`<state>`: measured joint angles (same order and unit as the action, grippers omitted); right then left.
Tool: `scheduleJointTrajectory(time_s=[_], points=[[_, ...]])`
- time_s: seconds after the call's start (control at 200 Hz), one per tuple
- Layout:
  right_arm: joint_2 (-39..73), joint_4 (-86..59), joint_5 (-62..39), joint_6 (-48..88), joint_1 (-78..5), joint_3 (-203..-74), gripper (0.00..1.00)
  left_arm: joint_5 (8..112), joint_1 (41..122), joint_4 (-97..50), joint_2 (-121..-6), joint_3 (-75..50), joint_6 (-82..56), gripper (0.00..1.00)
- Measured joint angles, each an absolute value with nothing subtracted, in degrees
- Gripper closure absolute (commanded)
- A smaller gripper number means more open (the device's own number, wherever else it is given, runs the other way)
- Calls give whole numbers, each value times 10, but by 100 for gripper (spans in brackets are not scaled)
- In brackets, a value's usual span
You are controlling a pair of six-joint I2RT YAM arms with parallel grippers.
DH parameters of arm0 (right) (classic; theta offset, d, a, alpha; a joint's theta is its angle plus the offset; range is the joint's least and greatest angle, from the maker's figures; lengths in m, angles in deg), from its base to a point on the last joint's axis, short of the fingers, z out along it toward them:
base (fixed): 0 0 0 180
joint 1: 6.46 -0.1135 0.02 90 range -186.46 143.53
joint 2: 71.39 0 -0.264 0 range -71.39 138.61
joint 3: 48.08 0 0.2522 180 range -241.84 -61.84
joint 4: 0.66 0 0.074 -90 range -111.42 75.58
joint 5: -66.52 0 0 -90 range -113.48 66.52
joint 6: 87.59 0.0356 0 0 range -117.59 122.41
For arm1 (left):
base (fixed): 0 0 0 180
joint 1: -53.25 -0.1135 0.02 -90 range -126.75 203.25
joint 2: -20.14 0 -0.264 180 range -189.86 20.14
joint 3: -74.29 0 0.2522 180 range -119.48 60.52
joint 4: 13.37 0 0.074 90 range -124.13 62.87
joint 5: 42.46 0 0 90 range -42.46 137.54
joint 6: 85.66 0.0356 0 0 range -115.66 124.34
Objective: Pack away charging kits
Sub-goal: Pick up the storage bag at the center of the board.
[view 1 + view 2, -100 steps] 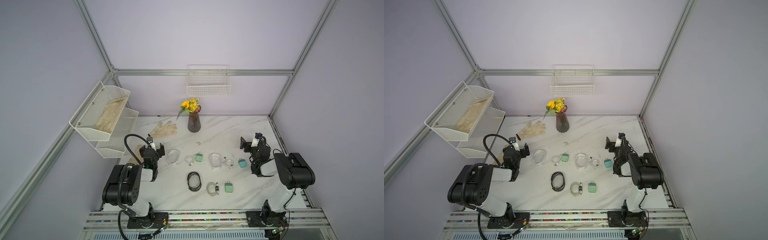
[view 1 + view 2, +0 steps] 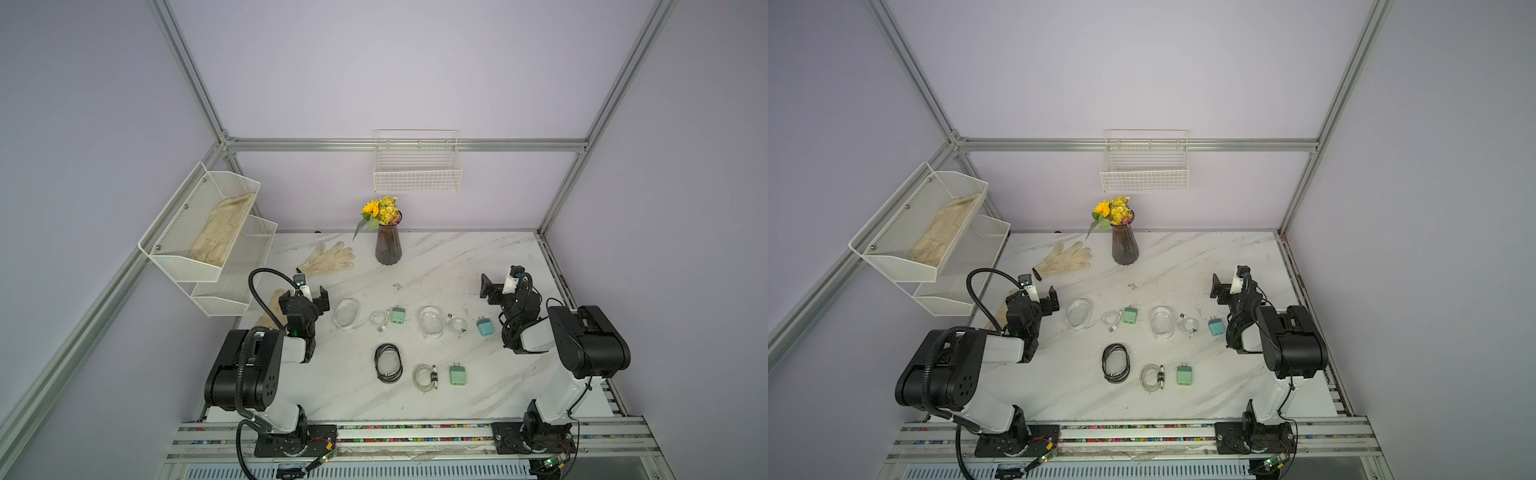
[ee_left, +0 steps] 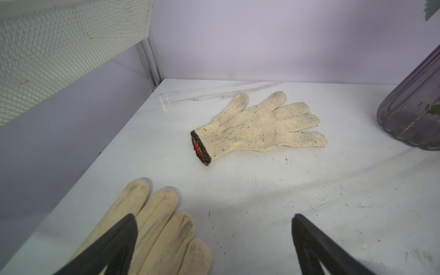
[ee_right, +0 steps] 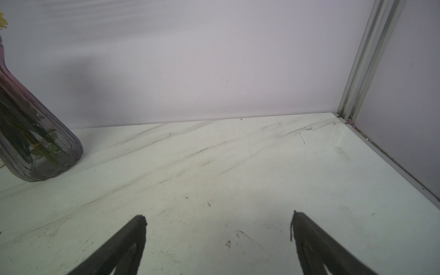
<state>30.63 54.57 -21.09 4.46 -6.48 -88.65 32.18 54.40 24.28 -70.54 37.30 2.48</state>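
The left fingers, maybe touching a glove, and the right fingers are open, empty. The charging kits lie between them.

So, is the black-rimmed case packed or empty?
Empty: nothing shows inside the clear black-rimmed case; a coiled white cable and mint-green plug adapter lie beside it, outside. Lid open or shut: cannot tell.

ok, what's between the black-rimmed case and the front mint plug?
One coiled white cable, lying apart from both the black-rimmed case and the mint plug. Both top views show it; neither wrist view does.
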Motion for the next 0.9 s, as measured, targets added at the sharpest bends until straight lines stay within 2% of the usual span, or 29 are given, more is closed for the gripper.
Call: scheduleJointTrajectory(time_s=[0.61, 0.775, 0.9], points=[[301, 541, -230, 53, -65, -886, 3, 309, 544, 237, -702, 373, 21, 0], [190, 474, -262, 79, -61, -882, 3, 274, 544, 96, -641, 351, 15, 0], [97, 368, -271, 115, -51, -931, 3, 227, 544, -71, -612, 257, -8, 0]])
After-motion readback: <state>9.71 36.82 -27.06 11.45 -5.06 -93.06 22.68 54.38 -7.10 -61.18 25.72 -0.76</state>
